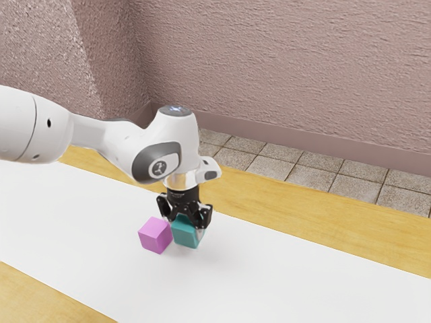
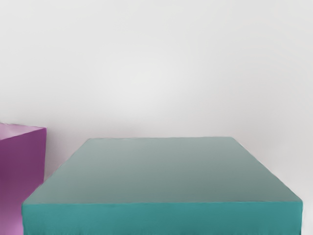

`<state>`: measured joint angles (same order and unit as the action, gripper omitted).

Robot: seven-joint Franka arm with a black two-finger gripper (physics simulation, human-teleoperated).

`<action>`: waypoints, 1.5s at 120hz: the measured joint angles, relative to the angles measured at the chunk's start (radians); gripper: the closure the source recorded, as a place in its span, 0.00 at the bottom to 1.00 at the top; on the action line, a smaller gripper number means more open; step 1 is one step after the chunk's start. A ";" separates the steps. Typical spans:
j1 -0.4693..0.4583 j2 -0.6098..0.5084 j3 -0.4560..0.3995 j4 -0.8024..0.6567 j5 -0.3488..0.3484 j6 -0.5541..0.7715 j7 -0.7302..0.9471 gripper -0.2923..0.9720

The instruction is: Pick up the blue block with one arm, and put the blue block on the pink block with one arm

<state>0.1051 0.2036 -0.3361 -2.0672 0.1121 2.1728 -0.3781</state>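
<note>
my gripper [image 1: 188, 223] points straight down, its two fingers still open around the blue block [image 1: 184, 236]. i cannot tell whether the block rests on the white desk [image 1: 289, 272] or is just off it. the pink block [image 1: 154, 235] stands just beside it, toward the exterior view's left.

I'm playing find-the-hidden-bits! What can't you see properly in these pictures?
- Exterior view: the top of the blue block is hidden under the gripper.
- Wrist view: the pink block is cut off by the picture's edge.
- Wrist view: the blue block's near side is cut off by the edge too.
- Exterior view: the arm is cut off at the left edge.
</note>
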 joint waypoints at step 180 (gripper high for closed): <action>0.151 -0.016 0.052 0.011 -0.101 -0.134 0.502 0.48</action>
<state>0.2558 0.1876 -0.2841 -2.0559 0.0110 2.0389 0.1238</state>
